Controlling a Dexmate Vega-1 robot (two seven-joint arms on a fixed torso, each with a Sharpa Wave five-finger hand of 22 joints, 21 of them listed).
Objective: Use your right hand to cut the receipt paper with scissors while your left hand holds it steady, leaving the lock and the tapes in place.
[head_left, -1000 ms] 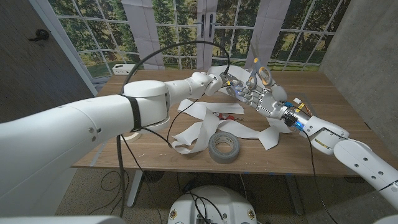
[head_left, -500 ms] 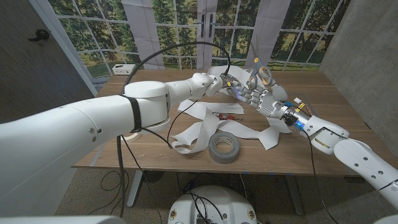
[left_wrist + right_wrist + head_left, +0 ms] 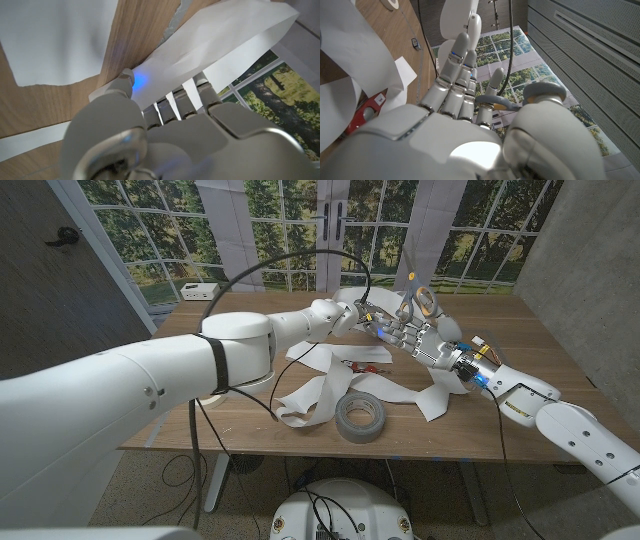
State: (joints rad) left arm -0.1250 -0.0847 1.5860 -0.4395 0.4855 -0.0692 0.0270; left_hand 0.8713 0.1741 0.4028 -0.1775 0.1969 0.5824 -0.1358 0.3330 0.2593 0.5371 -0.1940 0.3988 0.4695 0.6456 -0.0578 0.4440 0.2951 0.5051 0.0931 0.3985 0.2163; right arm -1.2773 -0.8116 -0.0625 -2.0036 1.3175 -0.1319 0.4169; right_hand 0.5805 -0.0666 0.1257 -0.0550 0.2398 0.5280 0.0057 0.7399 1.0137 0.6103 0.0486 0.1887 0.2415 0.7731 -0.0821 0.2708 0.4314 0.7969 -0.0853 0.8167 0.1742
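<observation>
so the left hand is down at the tabletop and the right is up off it, both near its far edge, about midway along it. the left hand (image 3: 362,313) has a strip of the receipt paper (image 3: 318,392) pinched; in the left wrist view you can see the strip (image 3: 210,47) clamped between thumb and fingers (image 3: 182,97) and running up and away from the hand. the rest of the paper trails down in loose loops across the middle of the tabletop, toward the near edge.

the right hand (image 3: 412,335) is well higher than the left, and it's holding the scissors (image 3: 417,298) by the handles with the blades poking up above the hand. the right wrist view shows a grey handle loop with an orange bit (image 3: 495,103) tucked among the fingers. whether the blades are apart or closed, can't tell.

what matters next, i reckon: the held strip runs roughly upright out of the left hand, so the blades want to cross it sideways, just on the right hand's side of the pinch. the right hand still has to come down to it.

grey tape roll (image 3: 359,417) sits near the near edge, and a red thing (image 3: 357,366) lies between the paper loops, maybe the lock, too small to say. neither is in the way.
</observation>
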